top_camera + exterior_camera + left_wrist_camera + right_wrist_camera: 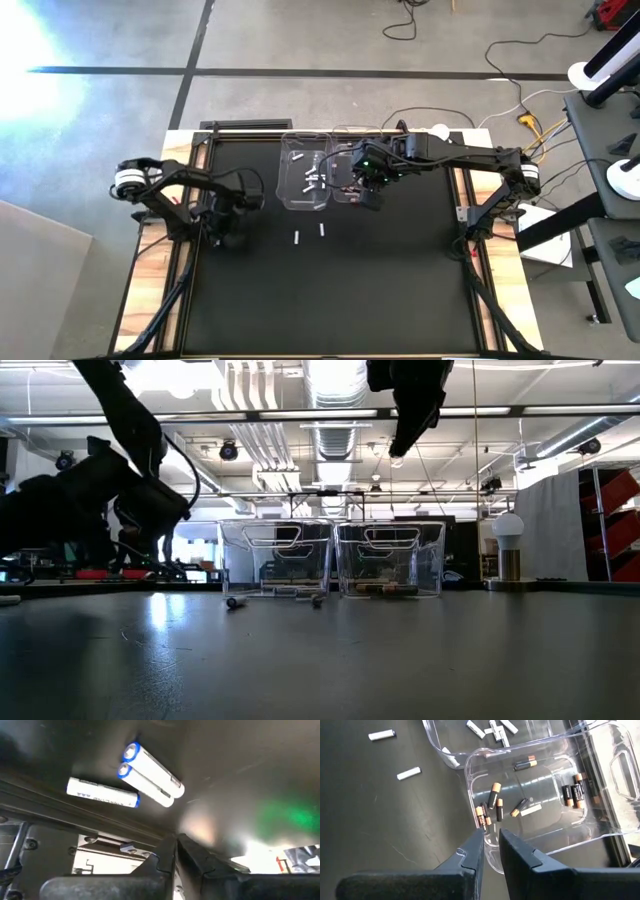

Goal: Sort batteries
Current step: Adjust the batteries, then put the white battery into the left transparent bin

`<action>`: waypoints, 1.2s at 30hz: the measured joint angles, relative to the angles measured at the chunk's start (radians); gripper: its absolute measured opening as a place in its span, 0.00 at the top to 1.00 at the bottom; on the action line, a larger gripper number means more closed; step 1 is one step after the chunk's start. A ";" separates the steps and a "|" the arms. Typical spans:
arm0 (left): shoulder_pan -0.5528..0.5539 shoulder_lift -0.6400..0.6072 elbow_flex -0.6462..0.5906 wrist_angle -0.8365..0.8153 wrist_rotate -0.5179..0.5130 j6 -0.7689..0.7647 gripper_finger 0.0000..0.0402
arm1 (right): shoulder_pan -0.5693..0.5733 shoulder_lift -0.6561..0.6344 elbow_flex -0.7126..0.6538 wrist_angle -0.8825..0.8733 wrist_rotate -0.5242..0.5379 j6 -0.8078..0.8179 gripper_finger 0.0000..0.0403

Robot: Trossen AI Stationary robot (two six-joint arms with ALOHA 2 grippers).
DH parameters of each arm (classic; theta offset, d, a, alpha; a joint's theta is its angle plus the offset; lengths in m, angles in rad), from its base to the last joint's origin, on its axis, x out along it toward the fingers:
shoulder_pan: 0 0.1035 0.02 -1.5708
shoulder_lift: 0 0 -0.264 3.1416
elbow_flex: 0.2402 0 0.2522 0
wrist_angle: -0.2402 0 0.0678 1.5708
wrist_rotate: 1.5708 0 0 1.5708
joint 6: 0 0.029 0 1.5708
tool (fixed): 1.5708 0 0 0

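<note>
high: looked straight down, far, whole table point(400, 290)
low: table height, level toward room
wrists: close, angled down
shared: two clear bins point(305, 180), high/low/right wrist

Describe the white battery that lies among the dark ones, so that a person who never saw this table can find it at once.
Find the two clear bins at the far edge of the black table; take the bin under the right hand, which holds dark batteries with copper ends. Near its middle lies the white battery. It is the only white cell in that bin; the other white ones are in the neighbouring bin or on the mat.
</note>
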 joint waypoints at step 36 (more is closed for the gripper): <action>-0.012 0.143 0.150 0.035 -0.257 0.074 1.00 | 0.000 0.002 -0.002 -0.005 0.000 -0.018 0.87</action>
